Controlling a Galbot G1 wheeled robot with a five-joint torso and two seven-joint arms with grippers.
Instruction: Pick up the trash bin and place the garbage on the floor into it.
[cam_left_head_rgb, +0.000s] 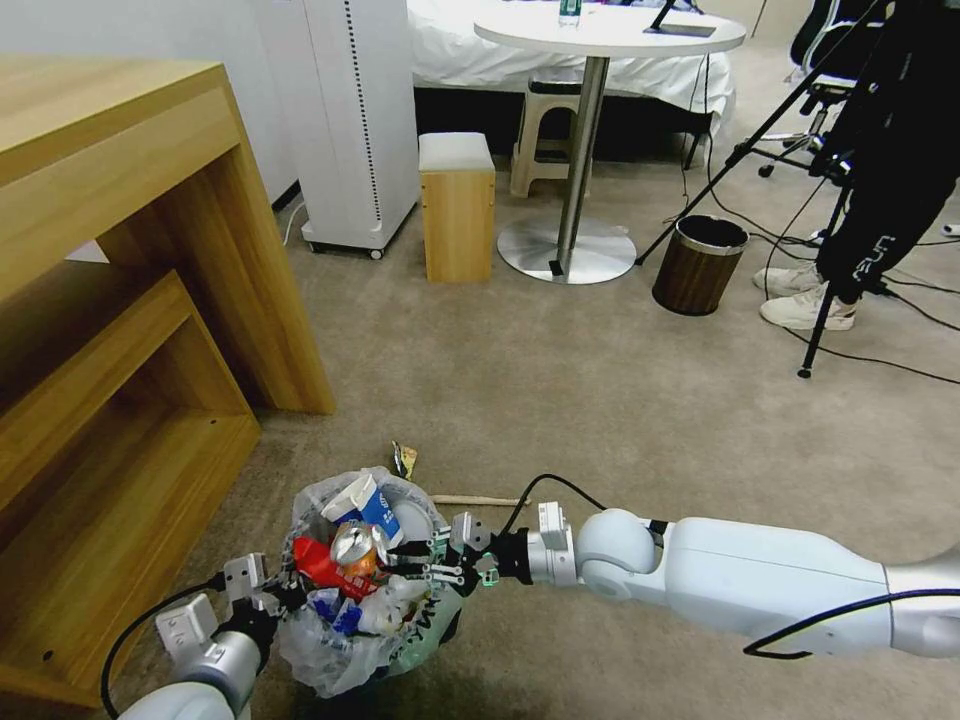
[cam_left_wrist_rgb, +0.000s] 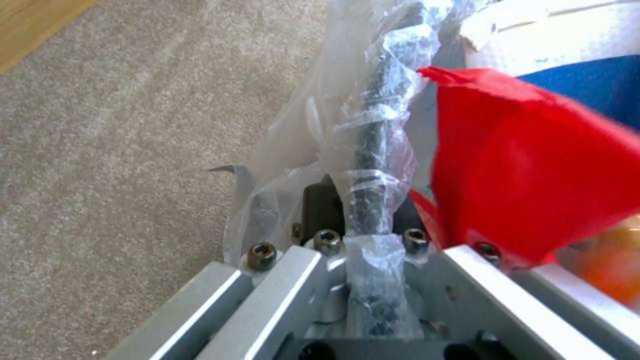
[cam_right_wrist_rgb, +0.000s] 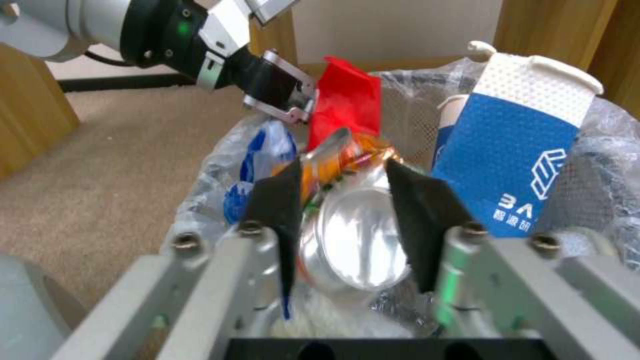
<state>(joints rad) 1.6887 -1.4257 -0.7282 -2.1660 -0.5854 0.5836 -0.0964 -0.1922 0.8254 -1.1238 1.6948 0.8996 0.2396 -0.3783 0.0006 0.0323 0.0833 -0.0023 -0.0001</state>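
The trash bin, black with a crinkled clear bag, stands on the beige floor low in the head view, heaped with garbage. My left gripper is shut on its bag-wrapped rim, beside a red wrapper. My right gripper reaches over the bin from the right and is opening around a crushed can. A blue-white paper cup leans inside. On the carpet beyond the bin lie a wooden stick and a small wrapper.
A wooden desk with shelves fills the left side, close to the bin. Farther off stand a brown wood-grain bin, a round table's base, a wooden stool and a tripod with cables beside a person's legs.
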